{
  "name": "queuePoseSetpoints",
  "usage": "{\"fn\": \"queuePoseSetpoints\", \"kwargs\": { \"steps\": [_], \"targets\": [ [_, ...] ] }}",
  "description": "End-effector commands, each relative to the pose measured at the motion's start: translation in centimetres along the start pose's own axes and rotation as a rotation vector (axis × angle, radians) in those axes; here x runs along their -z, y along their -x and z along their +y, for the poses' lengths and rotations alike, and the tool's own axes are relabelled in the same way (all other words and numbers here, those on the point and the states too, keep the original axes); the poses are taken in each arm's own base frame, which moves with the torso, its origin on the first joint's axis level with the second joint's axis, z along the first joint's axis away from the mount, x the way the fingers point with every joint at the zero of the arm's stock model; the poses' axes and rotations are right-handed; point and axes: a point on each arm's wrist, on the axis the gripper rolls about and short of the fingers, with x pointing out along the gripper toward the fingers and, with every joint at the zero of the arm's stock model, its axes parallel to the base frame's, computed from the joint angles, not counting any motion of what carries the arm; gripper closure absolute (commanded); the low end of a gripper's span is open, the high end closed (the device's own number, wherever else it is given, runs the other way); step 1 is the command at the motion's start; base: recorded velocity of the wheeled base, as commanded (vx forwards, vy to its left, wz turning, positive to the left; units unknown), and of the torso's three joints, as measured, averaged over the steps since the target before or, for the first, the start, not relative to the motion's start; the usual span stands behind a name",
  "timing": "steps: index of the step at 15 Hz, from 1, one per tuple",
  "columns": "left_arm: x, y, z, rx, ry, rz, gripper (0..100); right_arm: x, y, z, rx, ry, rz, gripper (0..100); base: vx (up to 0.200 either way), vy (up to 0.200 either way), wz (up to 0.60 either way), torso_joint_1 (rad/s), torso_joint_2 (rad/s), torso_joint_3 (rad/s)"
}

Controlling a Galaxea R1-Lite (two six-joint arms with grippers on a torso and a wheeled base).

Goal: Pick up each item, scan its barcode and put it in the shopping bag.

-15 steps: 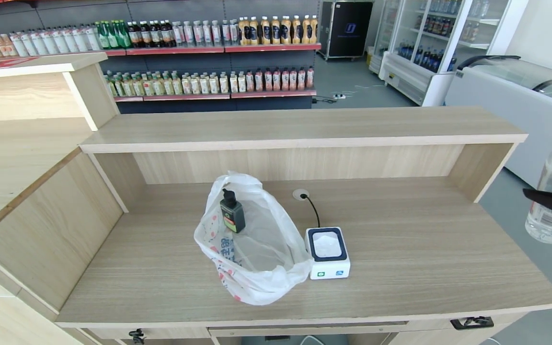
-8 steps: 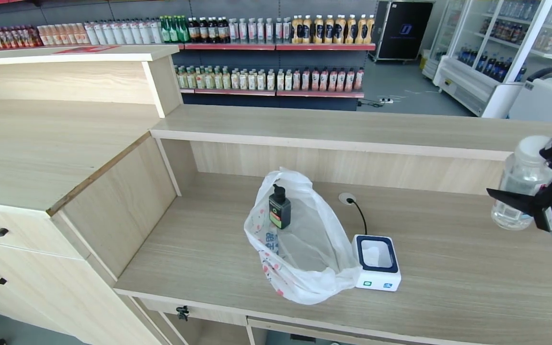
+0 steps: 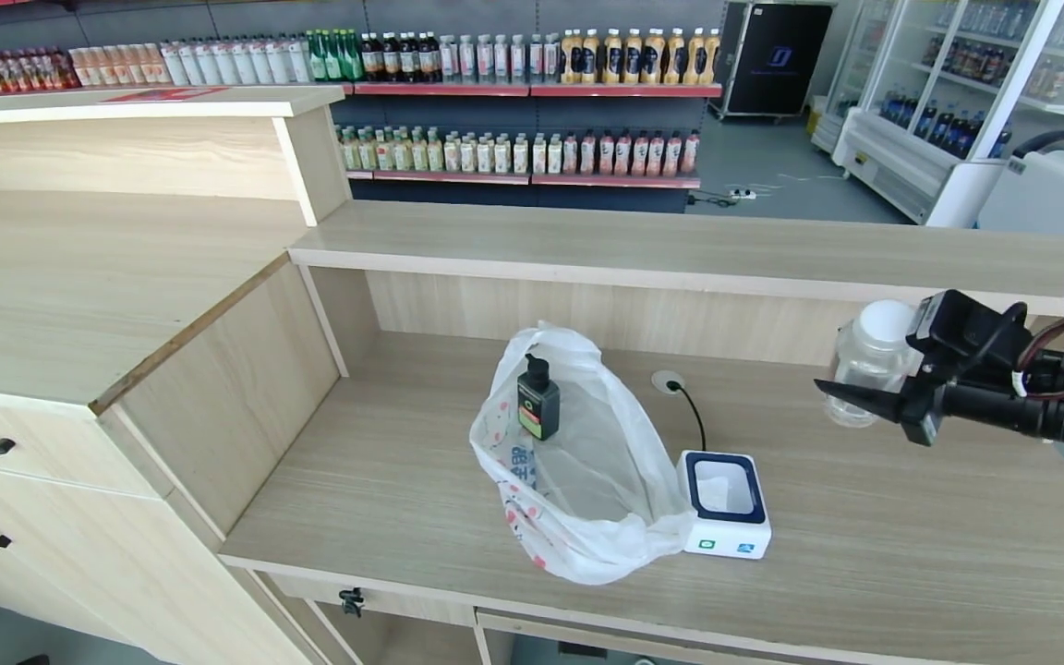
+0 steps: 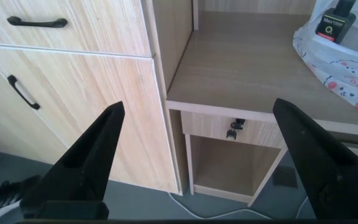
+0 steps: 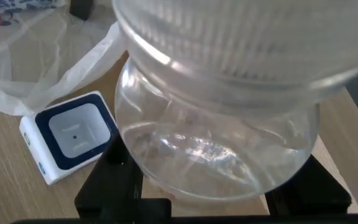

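Observation:
My right gripper (image 3: 869, 395) is shut on a clear plastic bottle (image 3: 864, 362) with a white cap, held above the counter to the right of the scanner. From the right wrist view the clear bottle (image 5: 222, 124) hangs to the right of the white scanner (image 5: 70, 137). The white scanner (image 3: 726, 503) with its dark blue frame sits on the wooden counter (image 3: 911, 554). Left of it stands the open white shopping bag (image 3: 578, 462) with a dark pump bottle (image 3: 538, 399) inside. My left gripper (image 4: 197, 162) is open, low beside the counter's front, above the floor.
A raised wooden ledge (image 3: 680, 249) runs behind the work surface and a taller cabinet (image 3: 107, 277) with drawers stands on the left. The scanner's black cable (image 3: 694, 411) runs to a hole in the counter. Shelves of drinks fill the background.
The head camera swung so the scene shifted right between the earliest frame and now. My right arm has carried the clear bottle leftward and inward, tilting it over the counter toward the scanner.

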Motion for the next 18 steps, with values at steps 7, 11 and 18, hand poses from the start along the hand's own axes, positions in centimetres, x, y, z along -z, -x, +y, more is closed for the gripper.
{"fn": "queuePoseSetpoints", "kwargs": {
  "steps": [7,11,18],
  "targets": [
    [0.0,0.0,0.0,-0.001,0.000,0.000,0,0.5,-4.9,2.4,-0.114,0.138,-0.113,100,0.000,0.000,0.00,0.000,0.00,0.000],
    [0.0,0.0,0.0,-0.001,0.000,0.000,0,-0.2,-6.7,3.3,-0.103,0.192,-0.185,100,0.000,0.000,0.00,0.000,0.00,0.000],
    [0.0,0.0,0.0,-0.001,0.000,0.000,0,0.9,-8.3,4.3,-0.064,0.269,-0.231,100,0.000,0.000,0.00,0.000,0.00,0.000]
  ]
}}
